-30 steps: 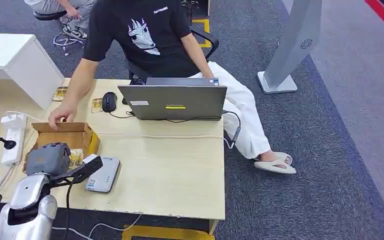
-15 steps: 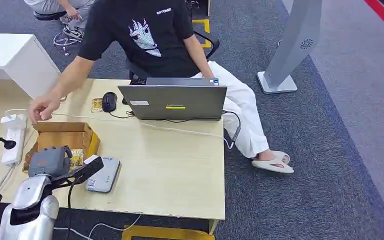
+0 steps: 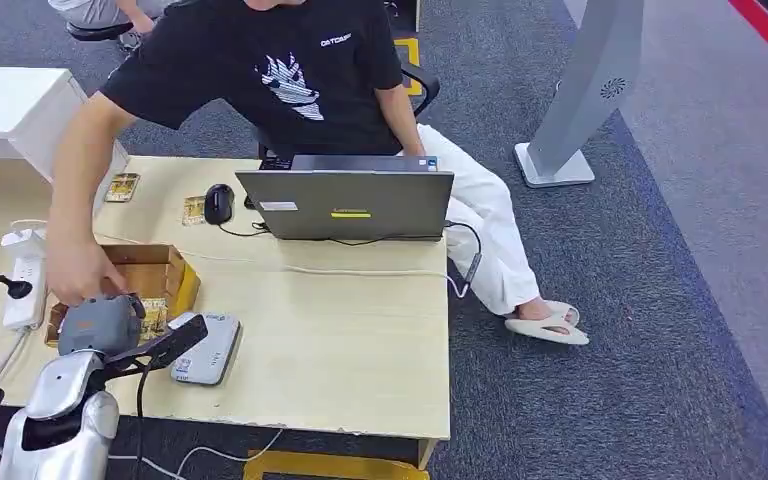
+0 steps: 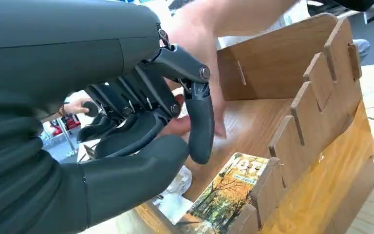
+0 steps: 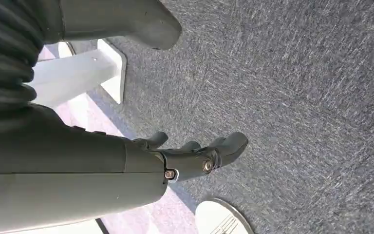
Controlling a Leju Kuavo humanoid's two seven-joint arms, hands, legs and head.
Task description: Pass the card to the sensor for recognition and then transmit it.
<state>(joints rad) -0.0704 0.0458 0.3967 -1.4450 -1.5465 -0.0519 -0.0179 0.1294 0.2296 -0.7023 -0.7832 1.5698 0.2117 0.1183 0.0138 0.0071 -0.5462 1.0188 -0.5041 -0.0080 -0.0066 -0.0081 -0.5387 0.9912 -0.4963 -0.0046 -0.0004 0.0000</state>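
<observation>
My left hand [image 3: 100, 323] hovers over the near end of the brown box [image 3: 165, 268], fingers curved and apart, with nothing between them [image 4: 141, 122]. A card with an autumn-tree picture [image 4: 224, 190] lies flat on the box floor just below the hand; the head view shows it as a card [image 3: 152, 317] against the box's near wall. A person's hand [image 3: 78, 272] reaches into the box, close behind my fingers [image 4: 202, 126]. The grey-white sensor pad [image 3: 207, 347] lies on the table right of the box. My right hand [image 5: 195, 156] hangs over carpet, holding nothing.
Two more cards [image 3: 122, 186] [image 3: 193, 209] lie at the table's far side beside a black mouse [image 3: 219, 202] and an open laptop [image 3: 348, 203]. A white power strip [image 3: 22, 280] and cables run at the left. The seated person leans across the table's far left.
The person's arm swung out to the left off the box rim, then came back down into the box beside my left hand. My left hand has hardly moved.
</observation>
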